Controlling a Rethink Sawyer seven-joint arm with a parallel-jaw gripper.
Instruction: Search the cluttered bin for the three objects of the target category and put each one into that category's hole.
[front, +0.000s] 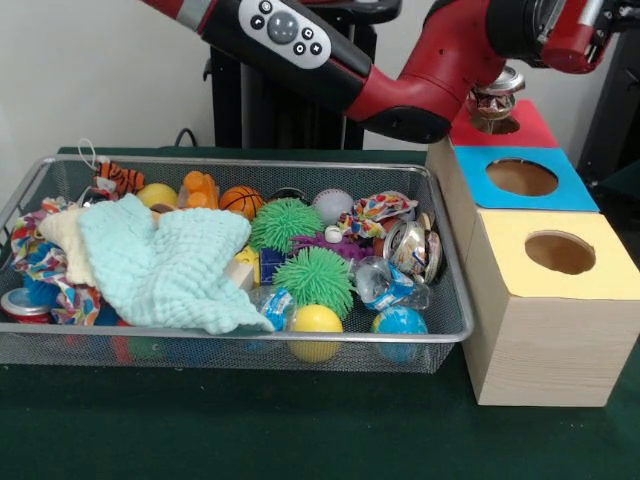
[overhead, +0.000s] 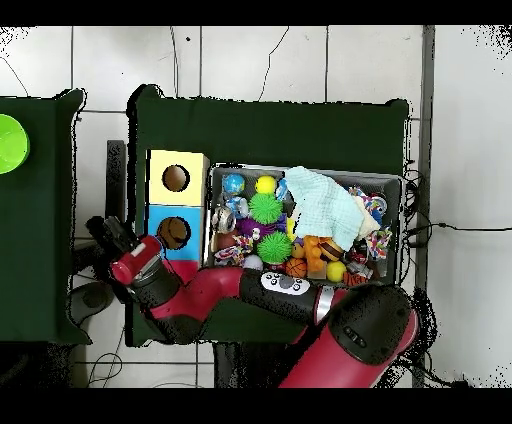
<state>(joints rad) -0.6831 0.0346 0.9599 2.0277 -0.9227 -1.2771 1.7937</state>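
Observation:
My gripper (front: 495, 98) hangs at the back right, shut and empty, out to the side of the boxes; a dented silver can (front: 497, 106) stands by itself in the hole (front: 505, 127) of the red-topped box (front: 532, 126). The can's lower end is at the hole's mouth. A second silver can (front: 408, 246) lies on its side at the right end of the wire mesh bin (front: 250, 338). A red can (front: 22, 305) lies at the bin's near left corner, half under cloth. In the overhead view the arm (overhead: 200, 295) covers most of the red-topped box.
The blue-topped box (front: 520, 180) and yellow-topped box (front: 560, 255) stand in front of the red one. The bin holds a pale green cloth (front: 160, 265), two green spiky balls (front: 312, 280), several small balls, a crushed clear bottle (front: 385, 285) and patterned fabric.

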